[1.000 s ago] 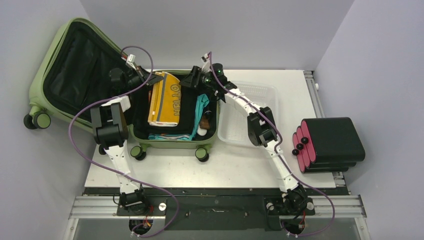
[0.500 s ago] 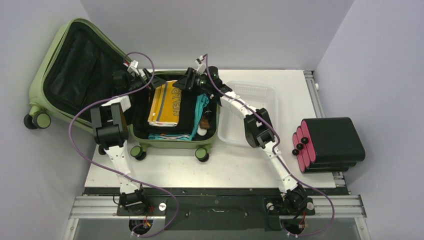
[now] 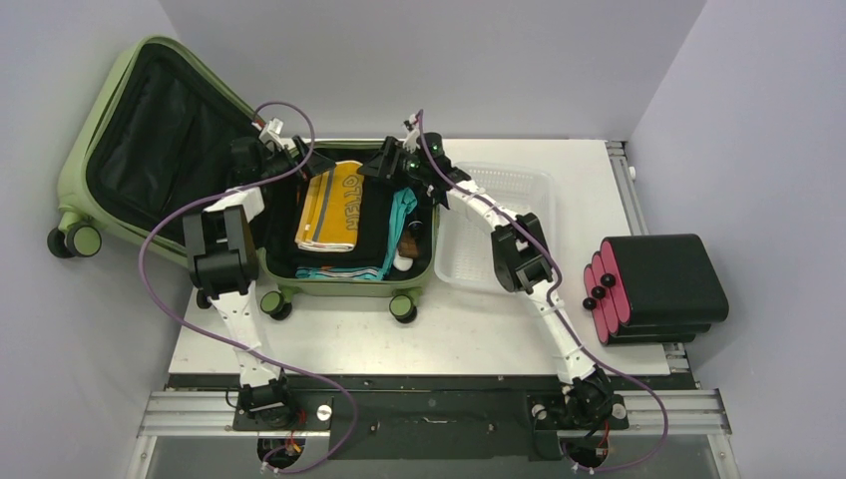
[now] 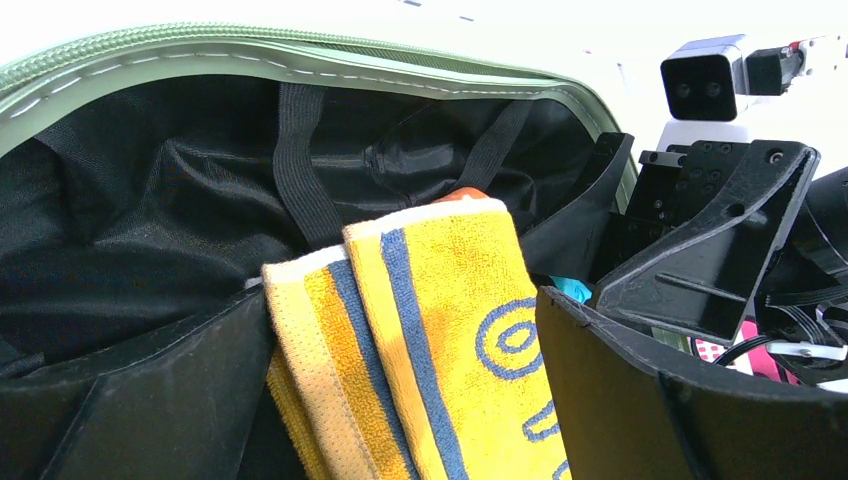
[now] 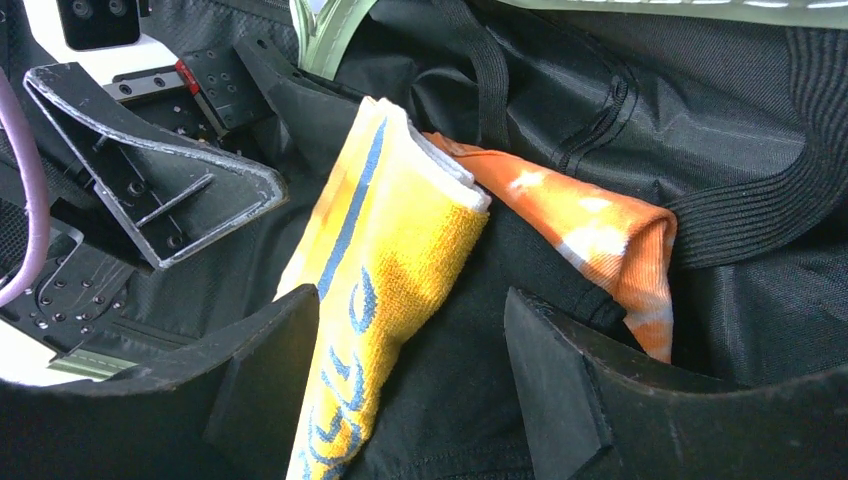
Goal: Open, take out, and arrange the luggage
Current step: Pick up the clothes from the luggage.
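Table (image 3: 449,334), white. Bears the items below, just beyond the two arm bases.

Luggage (image 3: 344,287), olive green. Lying open left of centre on the table, wheels toward the near edge. Packed half flat on its back, so the contents face up within reach of both arms. Opening done; unpacking, by the look of it, barely begun.

Black case (image 3: 663,279), pink side. Well apart at the right, partly over the table's edge.

Basket (image 3: 461,261), white mesh. Just beside the luggage on its right; probably meant to receive what comes out.

Yellow towel (image 3: 334,205), blue lettering. Folded, on top of the pile in the packed half, far end lifted slightly off the black lining. Teal cloth (image 3: 401,212) beside it on the right; orange cloth (image 5: 590,235) tucked under its far end.

Left gripper (image 4: 400,300). At the far left of the packed half, fingers (image 4: 150,400) spread wide on either side of the towel's end, not pinching it.

Right gripper (image 5: 410,295). Facing it from the right, fingers (image 5: 600,400) apart around the towel's edge, nothing clamped. Likely placed to take the towel toward the basket.

Lid (image 3: 150,130), black lining. Leaning back far left against the wall, clear of the work.
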`<state>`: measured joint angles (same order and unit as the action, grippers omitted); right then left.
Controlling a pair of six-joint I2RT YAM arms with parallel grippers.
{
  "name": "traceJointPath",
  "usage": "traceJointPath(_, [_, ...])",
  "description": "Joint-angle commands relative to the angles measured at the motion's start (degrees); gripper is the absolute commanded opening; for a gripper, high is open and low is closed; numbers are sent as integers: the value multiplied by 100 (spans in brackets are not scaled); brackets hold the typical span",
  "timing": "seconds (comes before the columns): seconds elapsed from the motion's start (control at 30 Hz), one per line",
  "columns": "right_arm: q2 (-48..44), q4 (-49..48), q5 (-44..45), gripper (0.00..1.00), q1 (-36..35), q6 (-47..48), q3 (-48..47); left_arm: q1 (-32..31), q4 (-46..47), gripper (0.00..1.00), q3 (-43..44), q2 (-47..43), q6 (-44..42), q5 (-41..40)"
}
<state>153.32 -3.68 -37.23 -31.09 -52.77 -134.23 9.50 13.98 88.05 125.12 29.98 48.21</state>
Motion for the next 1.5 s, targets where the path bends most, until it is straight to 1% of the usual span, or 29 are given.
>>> traceJointPath(0.0, [-175, -156, 206, 65, -35, -102, 108, 91, -551, 96, -131, -1, -225, -428])
traceJointPath(0.07, [-95, -387, 187, 65, -76, -213, 33, 70, -531, 96, -220, -17, -244, -425])
traceJointPath(0.27, [133, -594, 240, 67, -220, -392, -233, 20, -535, 96, -278, -53, -290, -422])
traceJointPath(0.8, [557, -796, 476, 67, -395, -609, -499, -95, -509, 96, -411, -282, -294, -357])
traceJointPath(0.97, [659, -1022, 491, 54, -421, -688, -626, -99, -501, 96, -420, -311, -288, -340])
traceJointPath(1.0, [657, -1017, 487, 49, -430, -663, -637, -104, -501, 96, -420, -308, -288, -339])
traceJointPath(1.03, [656, -1006, 488, 46, -431, -646, -646, -105, -497, 96, -420, -307, -280, -334])
traceJointPath(1.07, [651, -991, 489, 39, -432, -611, -647, -99, -495, 96, -416, -310, -264, -326])
traceJointPath(1.1, [649, -954, 493, 35, -428, -585, -652, -98, -489, 96, -417, -305, -251, -323])
traceJointPath(1.13, [634, -917, 501, 27, -421, -497, -659, -100, -486, 96, -419, -309, -244, -312])
traceJointPath(1.17, [632, -830, 504, 20, -418, -449, -681, -98, -478, 96, -426, -316, -240, -308])
traceJointPath(1.2, [623, -780, 512, 12, -409, -314, -695, -100, -472, 96, -435, -323, -239, -293])
traceJointPath(1.23, [618, -712, 505, 9, -404, -243, -730, -103, -468, 96, -441, -333, -225, -285])
traceJointPath(1.27, [598, -677, 449, 2, -388, -89, -746, -94, -458, 96, -441, -336, -209, -255])
traceJointPath(1.3, [587, -642, 412, 0, -380, 113, -798, -79, -429, 96, -439, -338, -167, -230])
traceJointPath(1.37, [535, -578, 204, 0, -366, 444, -876, -38, -360, 96, -418, -320, -64, -123])
traceJointPath(1.43, [429, -646, -109, 0, -331, 681, -899, 21, -288, 96, -394, -314, 46, 10])
traceJointPath(1.47, [351, -839, -405, 0, -306, 707, -882, 41, -222, 96, -392, -313, 76, 76])
